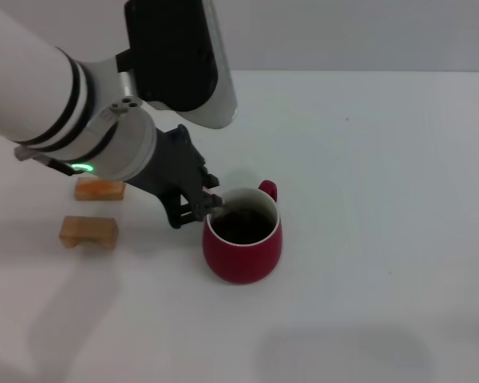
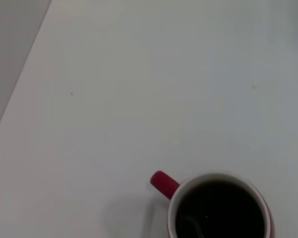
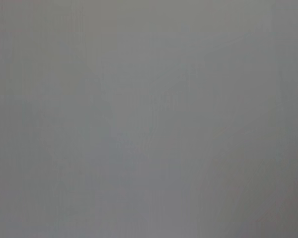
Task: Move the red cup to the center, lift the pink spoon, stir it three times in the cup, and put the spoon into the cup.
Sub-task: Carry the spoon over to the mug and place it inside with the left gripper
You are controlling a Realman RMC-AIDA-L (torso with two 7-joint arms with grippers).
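Left hand (image 1: pixel 211 203) at 1 red cup (image 1: pixel 243 247) rim; 2 wooden blocks (image 1: pixel 89 231) nearby.

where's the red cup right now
In the head view the red cup stands near the table's middle, just right of the left tool, with two wooden blocks off to its left.

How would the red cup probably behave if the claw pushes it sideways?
The red cup looks wide and squat, so it would probably slide on the smooth white table rather than tip. Its dark liquid sits well below the rim and may slosh.
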